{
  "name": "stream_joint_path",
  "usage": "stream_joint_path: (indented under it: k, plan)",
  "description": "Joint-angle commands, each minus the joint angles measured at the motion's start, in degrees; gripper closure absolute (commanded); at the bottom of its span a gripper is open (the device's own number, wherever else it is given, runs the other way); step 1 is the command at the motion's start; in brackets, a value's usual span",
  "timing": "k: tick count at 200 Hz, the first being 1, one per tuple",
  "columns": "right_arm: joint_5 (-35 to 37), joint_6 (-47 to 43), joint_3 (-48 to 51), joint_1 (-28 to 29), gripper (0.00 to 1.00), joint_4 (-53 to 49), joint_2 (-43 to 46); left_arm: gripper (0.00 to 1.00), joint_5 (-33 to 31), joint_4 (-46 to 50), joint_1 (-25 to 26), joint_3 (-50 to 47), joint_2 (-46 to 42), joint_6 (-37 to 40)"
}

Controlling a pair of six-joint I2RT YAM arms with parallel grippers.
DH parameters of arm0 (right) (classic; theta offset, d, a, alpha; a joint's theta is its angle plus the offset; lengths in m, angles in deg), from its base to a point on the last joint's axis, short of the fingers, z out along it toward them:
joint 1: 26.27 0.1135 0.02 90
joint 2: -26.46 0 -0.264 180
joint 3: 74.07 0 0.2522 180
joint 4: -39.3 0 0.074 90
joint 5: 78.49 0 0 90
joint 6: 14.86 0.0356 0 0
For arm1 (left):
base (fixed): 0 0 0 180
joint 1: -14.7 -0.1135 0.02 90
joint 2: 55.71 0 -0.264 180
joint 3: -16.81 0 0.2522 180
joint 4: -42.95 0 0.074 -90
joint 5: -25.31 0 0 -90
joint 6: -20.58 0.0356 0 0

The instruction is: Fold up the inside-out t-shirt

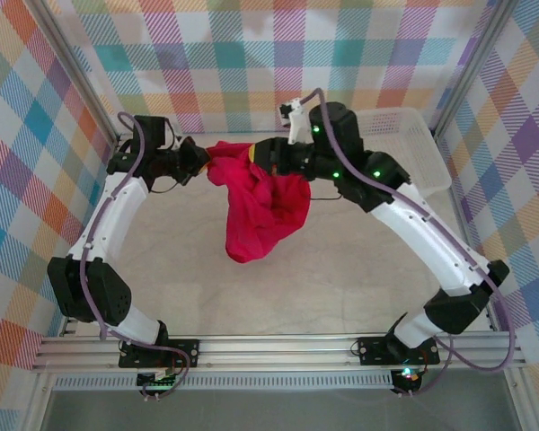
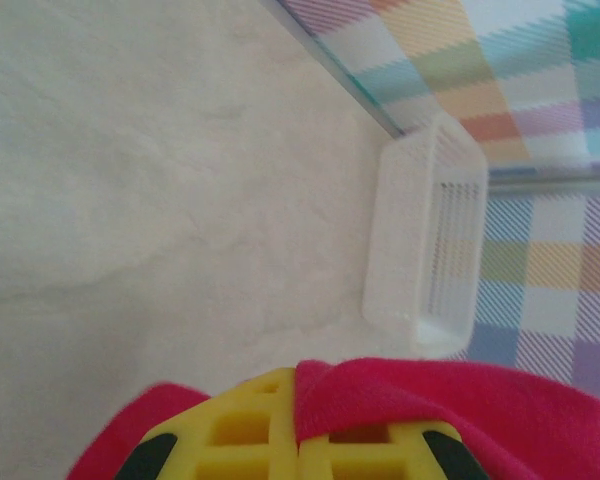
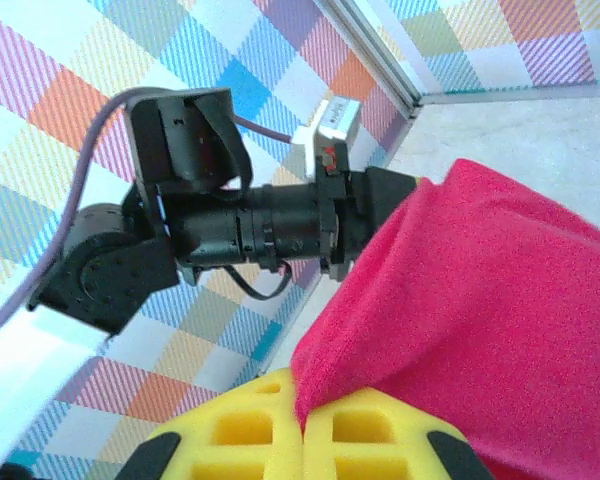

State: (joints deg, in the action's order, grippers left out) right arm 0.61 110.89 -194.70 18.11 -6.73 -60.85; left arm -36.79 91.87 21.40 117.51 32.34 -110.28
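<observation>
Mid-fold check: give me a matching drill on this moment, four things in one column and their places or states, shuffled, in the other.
Things
1. inside-out t-shirt
2. white basket
3. left gripper
4. right gripper

Places or states
A. stands at the far right corner of the table
B. shut on the garment's left end, seen from the top camera
C. hangs bunched in the air, lifted off the tabletop
D. shut on the garment's right end, on the basket's side

Pairs: 1-C, 2-A, 3-B, 4-D
</observation>
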Motion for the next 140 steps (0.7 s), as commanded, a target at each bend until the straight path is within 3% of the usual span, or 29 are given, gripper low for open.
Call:
stream_joint_path:
  k: [1,17,40,59,84,109,140]
  plan:
    - [-6.7,3.2,3.1,-3.2,1.00,3.7,-2.5,1.00,-3.1,1.3,-1.1,0.4,-0.3,1.4]
    - [-7.5,4.8,4.6,-4.9,1.00,3.7,-4.7,1.00,-4.1,1.5,-1.0,-1.1,-1.8,2.6]
    - [-7.2,6.1,5.1,-6.3,1.00,1.2,-9.4,0.78,-4.1,-1.2,-0.6,-6.0,-6.2,3.9]
    - [-9.1,8.7,6.4,-7.7,1.00,1.6,-11.8,0.65,-1.2,-5.6,0.8,-11.4,-10.0,4.2]
    - [-9.4,10.7,8.3,-8.6,1.00,3.3,-11.8,0.49,2.7,-14.6,7.5,-20.2,-13.7,3.0]
    - [-9.6,11.7,8.9,-9.1,1.00,4.3,-11.3,0.43,1.9,-22.4,15.3,-25.3,-14.0,3.2]
    - [-10.0,12.0,8.9,-9.1,1.00,4.3,-11.2,0.44,2.1,-27.0,20.5,-25.6,-10.2,3.3]
